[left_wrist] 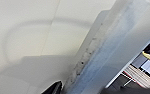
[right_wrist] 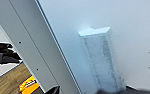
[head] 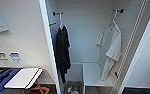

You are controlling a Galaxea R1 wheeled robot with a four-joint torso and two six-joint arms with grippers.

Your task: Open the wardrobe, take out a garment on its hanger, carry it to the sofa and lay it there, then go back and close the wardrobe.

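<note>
Since the thin white short-sleeved shirt (head: 110, 47) at two o'clock hangs limp and light, I'd grab its rigid thin white hanger (head: 114, 23); both grippers are open.

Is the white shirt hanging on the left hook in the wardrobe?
No, the white shirt hangs on the right hook.
</note>
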